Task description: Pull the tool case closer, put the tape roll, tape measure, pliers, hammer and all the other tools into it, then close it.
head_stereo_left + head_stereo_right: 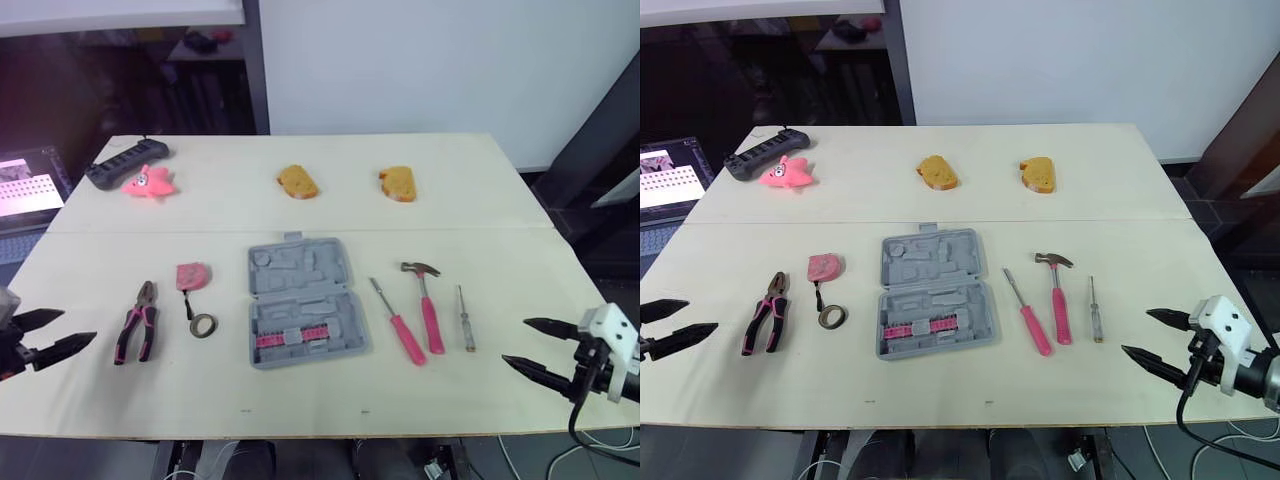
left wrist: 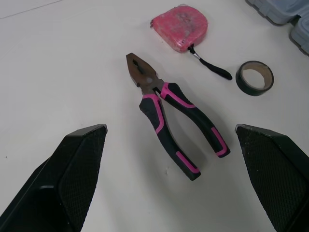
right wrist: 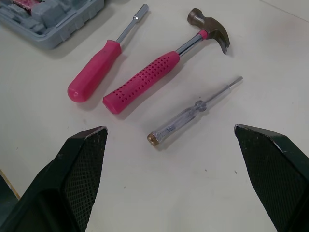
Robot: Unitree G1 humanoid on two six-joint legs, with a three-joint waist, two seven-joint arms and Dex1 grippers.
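The table (image 1: 300,400) is bare wood in front of me, and the tool case (image 1: 305,300) lies on its middle, open and flat with the moulded recesses facing up. I judge that suits loading, though it has to be pulled closer first. My left claw (image 1: 75,328) hangs low, well out to the case's left and nearer me than it, with the fingers spread wide and holding nothing. My right claw (image 1: 515,341) mirrors it on the case's right, also released and empty. I take this as a ready pose, each arm facing its own share of tools. Right of the case, lying roughly parallel, are the hammer (image 1: 430,310), the pink-handled driver (image 1: 398,322) between it and the case, and the slim clear tester screwdriver (image 1: 465,318) farthest out. Left of the case, the pliers (image 1: 137,322) lie farthest out, handles towards me. The tape measure (image 1: 192,275) sits closer to the case, and the tape roll (image 1: 203,325) lies flat just on my side of it.
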